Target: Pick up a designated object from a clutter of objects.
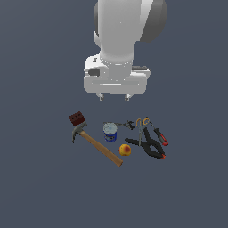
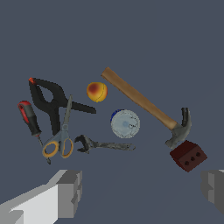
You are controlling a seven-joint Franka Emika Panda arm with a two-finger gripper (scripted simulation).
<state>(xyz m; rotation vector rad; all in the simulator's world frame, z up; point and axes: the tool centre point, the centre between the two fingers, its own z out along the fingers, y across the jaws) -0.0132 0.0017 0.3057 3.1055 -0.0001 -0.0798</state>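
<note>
The designated object, a small dark red-brown block with holes in its top, lies at the exterior view's left end of the clutter, touching the hammer's head. My gripper hangs open high above the floor, over the spot just behind the can, with nothing between its fingers. The clutter of objects holds a wooden-handled hammer, a blue-and-white can and an orange-yellow fruit.
On the exterior view's right lie a black clamp, orange-handled scissors, a red-handled screwdriver and a small grey wrench. All rest on a flat dark grey floor.
</note>
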